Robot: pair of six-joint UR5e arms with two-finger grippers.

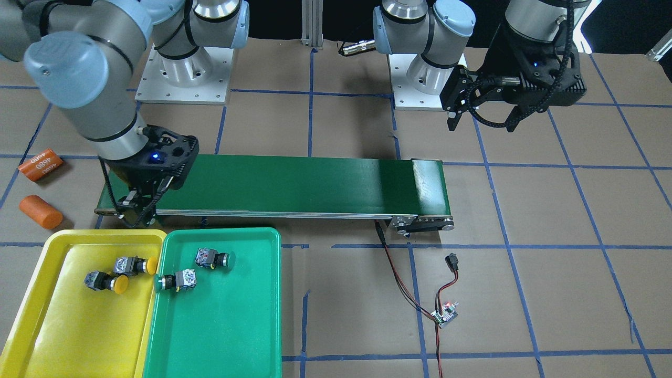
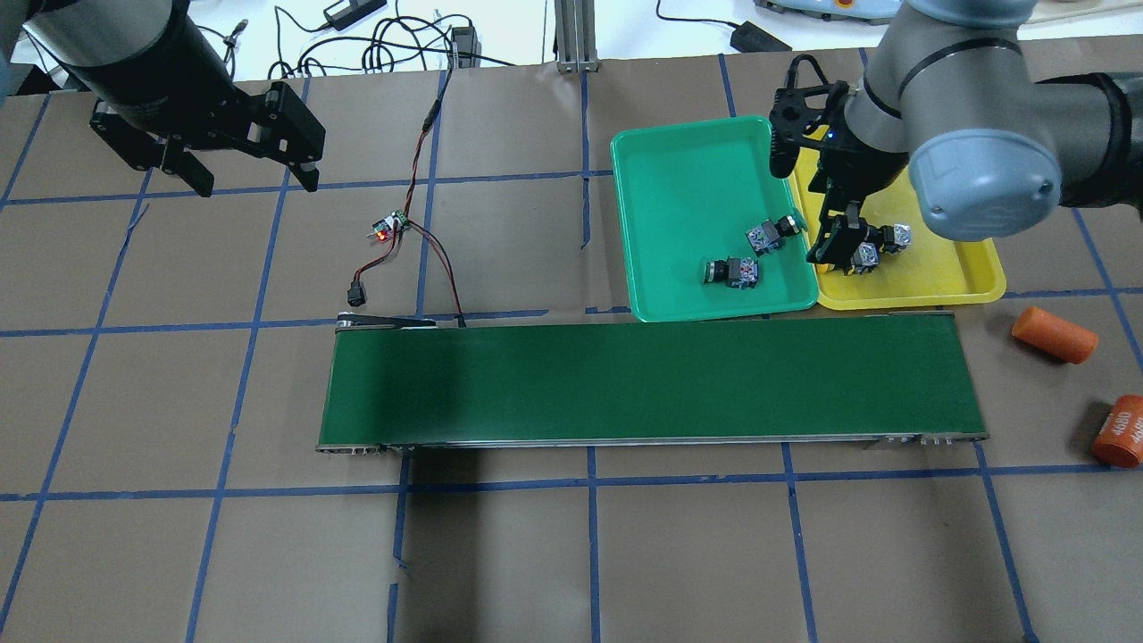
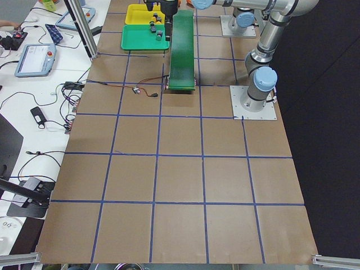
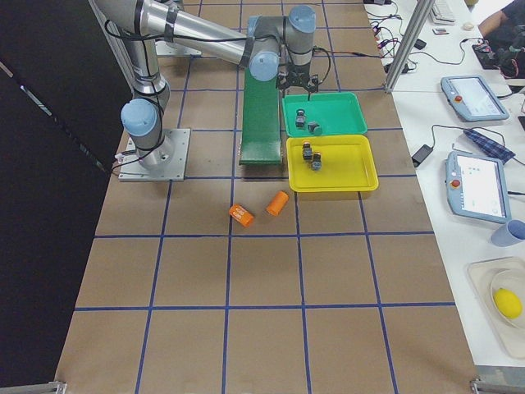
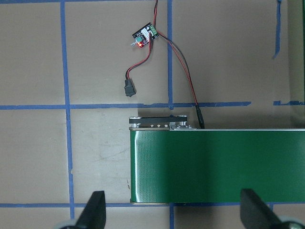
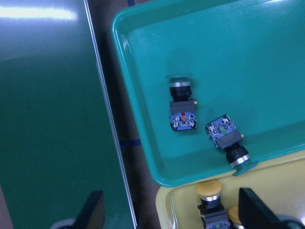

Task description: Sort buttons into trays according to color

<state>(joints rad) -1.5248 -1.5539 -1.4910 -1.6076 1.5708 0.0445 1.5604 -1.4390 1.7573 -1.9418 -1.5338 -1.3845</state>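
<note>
Two yellow-capped buttons (image 1: 134,266) (image 1: 105,282) lie in the yellow tray (image 1: 63,336). Two green-capped buttons (image 1: 212,259) (image 1: 176,282) lie in the green tray (image 1: 226,325). The right wrist view shows the green buttons (image 6: 182,102) (image 6: 228,143) and two yellow buttons (image 6: 209,195) below. My right gripper (image 2: 830,246) hangs open and holds nothing, above the seam between the two trays, near the belt's end. In the overhead view it partly hides the yellow buttons (image 2: 880,237). My left gripper (image 2: 254,179) is open and holds nothing, far away, high above the belt's other end.
A long dark green conveyor belt (image 2: 652,384) runs beside the trays. Two orange cylinders (image 1: 41,164) (image 1: 41,211) lie on the table past the belt's end, near the yellow tray. A small circuit board (image 2: 388,228) with red and black wires lies near the belt's other end.
</note>
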